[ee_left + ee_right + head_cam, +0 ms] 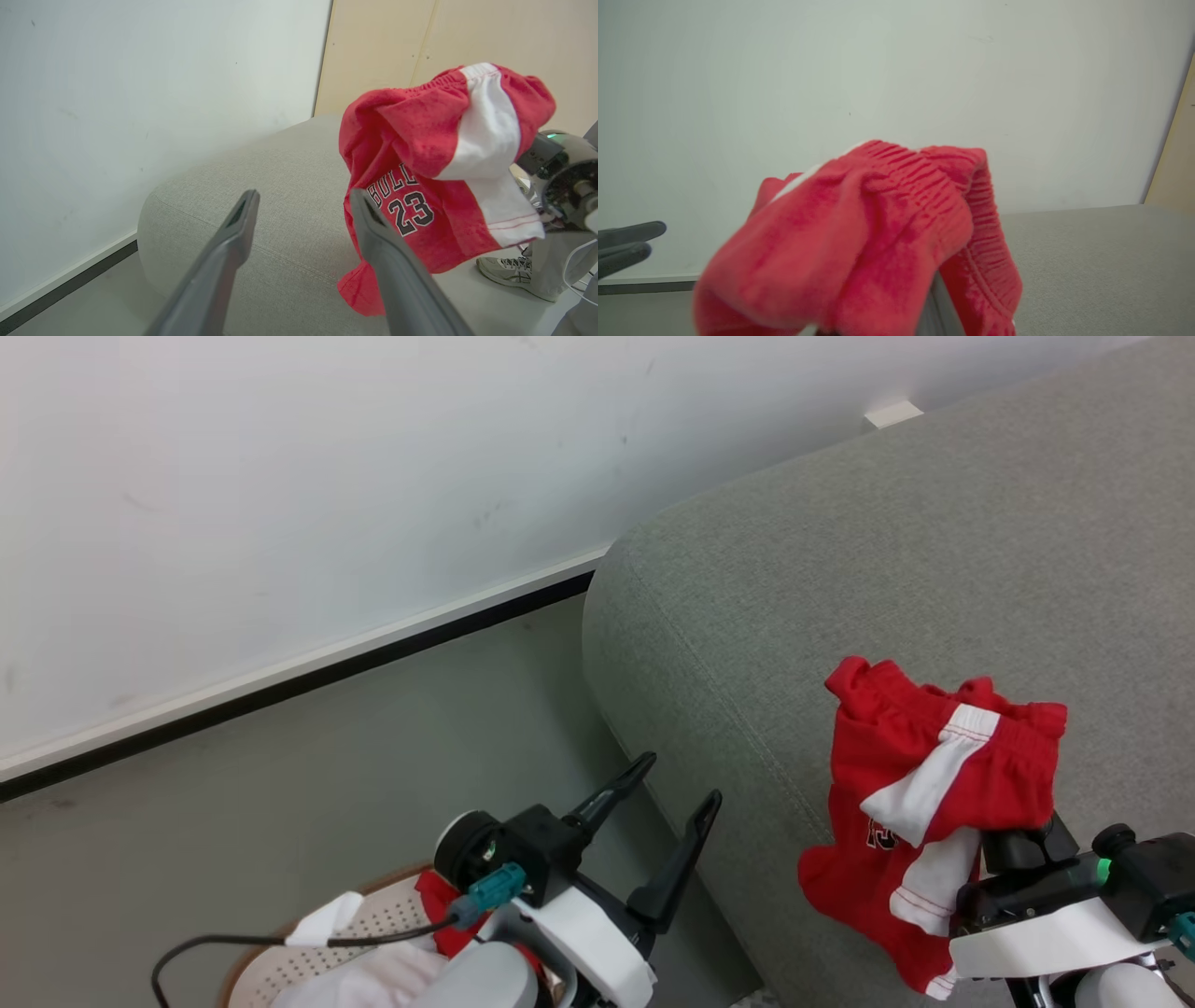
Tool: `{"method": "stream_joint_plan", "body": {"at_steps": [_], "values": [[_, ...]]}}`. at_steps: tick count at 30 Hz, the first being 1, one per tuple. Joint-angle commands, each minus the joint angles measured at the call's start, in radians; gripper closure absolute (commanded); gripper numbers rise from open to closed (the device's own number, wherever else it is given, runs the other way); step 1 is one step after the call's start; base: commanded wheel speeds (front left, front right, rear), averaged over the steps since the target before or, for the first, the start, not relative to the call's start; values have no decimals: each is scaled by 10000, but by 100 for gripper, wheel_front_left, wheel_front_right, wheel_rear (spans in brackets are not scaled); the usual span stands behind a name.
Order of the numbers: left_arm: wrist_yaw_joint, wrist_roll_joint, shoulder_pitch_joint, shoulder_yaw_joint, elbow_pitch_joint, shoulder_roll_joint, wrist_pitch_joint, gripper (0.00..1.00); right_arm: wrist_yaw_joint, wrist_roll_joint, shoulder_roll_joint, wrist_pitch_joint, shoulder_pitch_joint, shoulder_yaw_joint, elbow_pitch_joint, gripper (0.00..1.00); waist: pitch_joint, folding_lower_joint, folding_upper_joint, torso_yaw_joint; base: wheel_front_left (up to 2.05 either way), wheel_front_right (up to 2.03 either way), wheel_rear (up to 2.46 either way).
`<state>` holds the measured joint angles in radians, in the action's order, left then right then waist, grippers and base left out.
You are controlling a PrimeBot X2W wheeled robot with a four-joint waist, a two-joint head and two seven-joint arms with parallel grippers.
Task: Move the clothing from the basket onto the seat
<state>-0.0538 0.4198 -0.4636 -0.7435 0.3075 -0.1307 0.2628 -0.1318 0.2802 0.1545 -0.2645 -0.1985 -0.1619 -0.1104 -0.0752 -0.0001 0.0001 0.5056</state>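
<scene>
Head view: my right tool (1022, 847) carries a red garment (934, 775) above the seat (840, 569), just inside its near edge, while more red clothing (437, 901) waits in the basket (369, 919) on the floor off the seat's rounded corner. Left wrist view: my left tool (304, 196) stands spread wide and empty beside the hanging garment. Right wrist view: cloth hides the fingers, so I cannot tell their grip; I judge this the carry-over step, and next I'd lower and release.
</scene>
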Motion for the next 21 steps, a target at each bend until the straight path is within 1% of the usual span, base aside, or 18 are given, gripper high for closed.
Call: {"method": "stream_joint_plan", "body": {"at_steps": [1, 6, 10, 16, 21], "values": [[0, -289, -113, -10, 59, -35, 19, 0, 22, -14, 5, 3, 70, 105, 37, 100, -51, 1, -1, -89, 0, 0, 0], [-34, -567, -246, -105, 69, 16, 16, 0, 22, -11, 227, 3, -96, 197, 86, 100, -273, 1, -1, -425, 0, 0, 0], [-40, -792, -341, -127, 60, -28, 17, 0, 22, 167, 494, 3, -598, 179, -17, 100, -646, 1, -1, -749, 0, 0, 0], [-29, -1084, -636, -189, 3, -232, 17, 0, 22, 485, 1270, 5, -1916, 314, -463, 100, -1725, 1, -1, -1338, 0, 0, 0], [-30, -1307, -1018, -167, -187, -463, -60, 0, 22, 761, 2230, 8, -3286, 537, -1061, 100, -2918, 1, -1, -1846, 0, 0, 0]]}}
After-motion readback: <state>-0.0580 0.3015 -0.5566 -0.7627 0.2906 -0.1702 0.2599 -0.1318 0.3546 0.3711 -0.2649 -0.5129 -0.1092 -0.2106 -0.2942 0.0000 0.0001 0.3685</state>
